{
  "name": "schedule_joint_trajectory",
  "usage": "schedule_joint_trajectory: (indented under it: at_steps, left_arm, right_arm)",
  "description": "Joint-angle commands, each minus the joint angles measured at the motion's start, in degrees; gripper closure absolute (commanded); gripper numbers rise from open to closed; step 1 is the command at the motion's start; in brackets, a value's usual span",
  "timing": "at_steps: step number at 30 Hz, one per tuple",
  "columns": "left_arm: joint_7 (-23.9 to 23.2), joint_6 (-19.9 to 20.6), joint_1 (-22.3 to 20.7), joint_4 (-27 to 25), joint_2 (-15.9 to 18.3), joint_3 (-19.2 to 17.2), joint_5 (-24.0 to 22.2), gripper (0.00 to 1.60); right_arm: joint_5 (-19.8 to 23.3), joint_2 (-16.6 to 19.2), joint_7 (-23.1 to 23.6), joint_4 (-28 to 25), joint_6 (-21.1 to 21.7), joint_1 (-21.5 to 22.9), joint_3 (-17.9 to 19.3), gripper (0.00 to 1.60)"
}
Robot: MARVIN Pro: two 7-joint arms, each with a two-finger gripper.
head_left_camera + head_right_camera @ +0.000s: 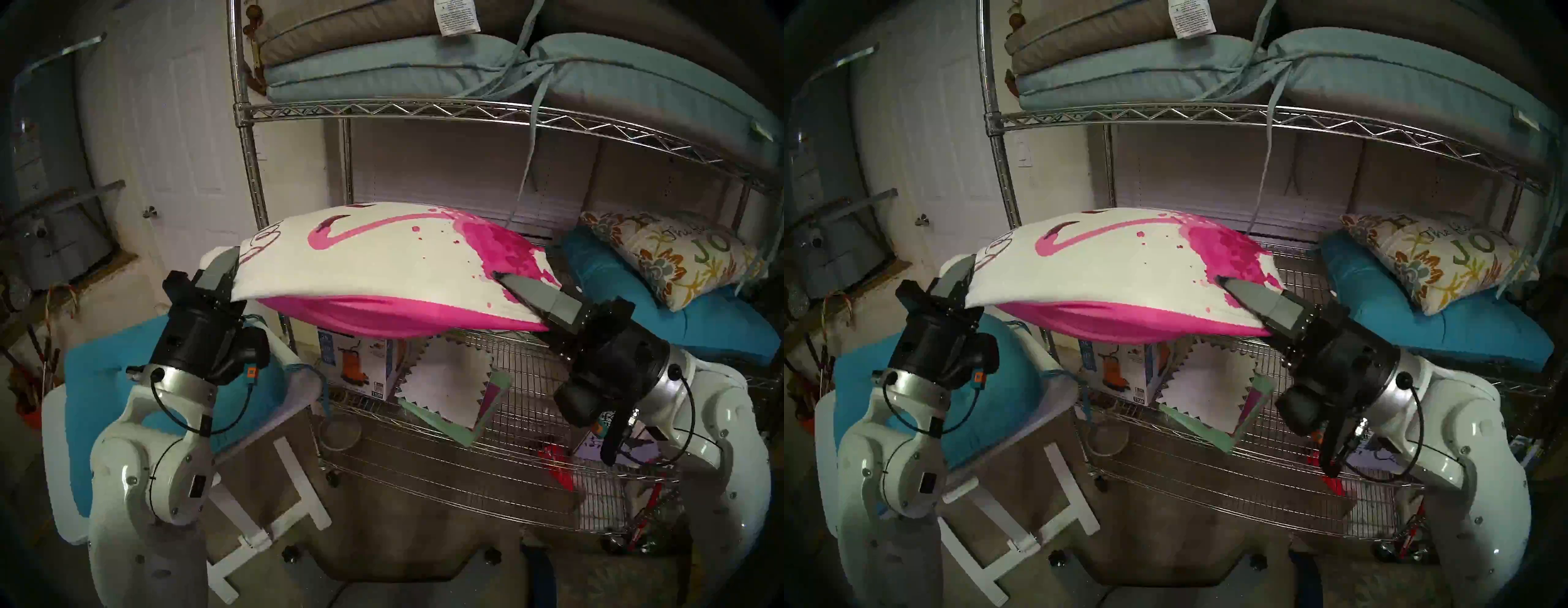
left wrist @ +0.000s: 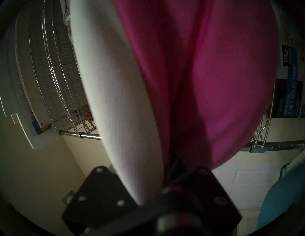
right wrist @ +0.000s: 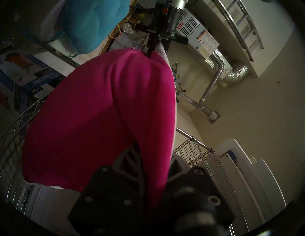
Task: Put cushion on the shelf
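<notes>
A white cushion [image 1: 382, 263] with a pink flamingo print and a pink underside [image 2: 206, 82] hangs in the air in front of the chrome wire shelf [image 1: 424, 111], level with its middle tier [image 1: 526, 365]. My left gripper [image 1: 231, 271] is shut on the cushion's left edge. My right gripper [image 1: 509, 284] is shut on its right corner, one grey finger [image 1: 1246, 293] lying on top. The pink underside [image 3: 99, 123] takes up the left and middle of the right wrist view. The cushion's far edge reaches over the tier's front; whether it touches the wire I cannot tell.
A teal cushion [image 1: 695, 322] and a floral pillow [image 1: 674, 254] lie on the middle tier's right. Grey-blue cushions [image 1: 382, 68] fill the tier above. A pump box [image 1: 360, 361] and zigzag-edged cloths [image 1: 449, 382] sit lower. Left, a white folding table [image 1: 263, 429] bears another teal cushion [image 1: 106, 403].
</notes>
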Motion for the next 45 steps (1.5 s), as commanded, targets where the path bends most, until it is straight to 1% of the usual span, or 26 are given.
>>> schedule_joint_trajectory:
  at_steps: [1, 4, 5, 6, 8, 9, 10, 11, 12, 13, 14, 23, 31, 32, 33, 35, 41, 42, 43, 44, 45]
  left_arm:
    - [-1.7, 5.3, -6.2, 3.1, 0.2, -4.3, 0.2, 1.6]
    - [-2.7, 5.4, -7.9, 5.7, 0.5, -4.8, 0.2, 1.6]
    - [-3.4, 5.3, -10.3, 7.2, 0.4, -4.9, 0.3, 1.6]
    - [-3.0, 5.2, -8.2, 6.8, 0.9, -5.3, 0.1, 1.6]
    - [-3.9, 5.5, -10.8, 9.0, 0.9, -5.5, 0.0, 1.6]
    - [-3.8, 5.5, -10.5, 9.3, 1.2, -5.7, 0.0, 1.6]
    - [-4.3, 5.5, -11.7, 10.4, 1.2, -5.9, -0.1, 1.6]
    - [-4.4, 5.6, -11.9, 11.1, 1.5, -6.2, -0.2, 1.6]
    - [-5.5, 5.4, -15.9, 13.6, 0.9, -6.5, 0.1, 1.6]
    - [-5.5, 5.4, -15.9, 13.6, 0.9, -6.5, 0.1, 1.6]
    - [-4.8, 5.6, -13.3, 13.0, 1.9, -6.6, -0.3, 1.6]
    - [-5.7, 5.3, -18.4, 20.3, 2.9, -6.8, -0.5, 1.6]
    - [-6.3, 5.2, -22.6, 26.1, 3.1, -5.5, -1.5, 1.6]
    - [-6.7, 5.0, -24.6, 27.7, 2.8, -5.4, -1.4, 1.6]
    - [-6.0, 5.2, -22.9, 27.1, 3.6, -5.0, -1.8, 1.6]
    - [-6.4, 5.0, -24.9, 28.7, 3.5, -4.6, -1.6, 1.6]
    - [-6.1, 5.3, -28.2, 31.8, 3.8, -2.7, -1.4, 1.6]
    - [-6.1, 5.4, -28.9, 32.4, 3.8, -2.4, -1.3, 1.6]
    - [-5.9, 5.5, -28.7, 32.5, 4.0, -2.1, -1.3, 1.6]
    - [-5.9, 5.6, -29.9, 33.7, 3.9, -1.8, -1.0, 1.6]
    - [-5.8, 5.7, -30.2, 34.2, 4.0, -1.4, -0.9, 1.6]
  right_arm:
    - [2.5, -1.3, 0.7, -0.1, 1.5, 2.0, -0.9, 1.6]
    - [2.8, -1.5, 1.7, -0.3, 1.7, 2.7, -3.2, 1.6]
    - [2.9, -1.7, 2.1, -0.3, 1.8, 2.9, -3.9, 1.6]
    - [2.9, -1.8, 2.5, -0.4, 1.9, 3.2, -4.8, 1.6]
    - [2.8, -2.1, 3.3, -0.4, 2.2, 3.8, -6.5, 1.6]
    - [2.8, -2.3, 3.7, -0.3, 2.4, 4.1, -7.2, 1.6]
    - [2.8, -2.4, 4.3, -0.1, 2.6, 4.5, -8.0, 1.6]
    - [2.6, -2.6, 5.0, 0.2, 2.8, 5.0, -8.9, 1.6]
    - [2.6, -3.0, 5.9, 0.6, 3.2, 5.7, -10.0, 1.6]
    - [2.6, -3.0, 5.9, 0.6, 3.2, 5.7, -10.0, 1.6]
    - [2.5, -3.2, 6.5, 0.9, 3.4, 6.1, -10.7, 1.6]
    - [1.8, -5.2, 11.2, 5.0, 5.2, 12.1, -16.1, 1.6]
    - [1.4, -7.3, 13.6, 9.1, 6.4, 16.7, -18.7, 1.6]
    - [1.5, -7.6, 14.0, 10.0, 6.5, 18.0, -19.1, 1.6]
    - [1.3, -7.9, 13.9, 9.9, 6.7, 17.2, -18.7, 1.6]
    - [1.4, -8.1, 14.4, 11.3, 6.6, 19.2, -19.4, 1.6]
    - [1.4, -8.9, 14.8, 14.3, 6.6, 22.3, -19.8, 1.6]
    - [1.4, -9.0, 14.9, 14.7, 6.6, 22.6, -19.7, 1.6]
    - [1.4, -9.0, 14.9, 15.1, 6.6, 22.9, -19.6, 1.6]
    - [1.4, -9.1, 14.9, 15.8, 6.7, 23.3, -19.5, 1.6]
    - [1.4, -9.1, 14.9, 16.2, 6.7, 23.6, -19.3, 1.6]
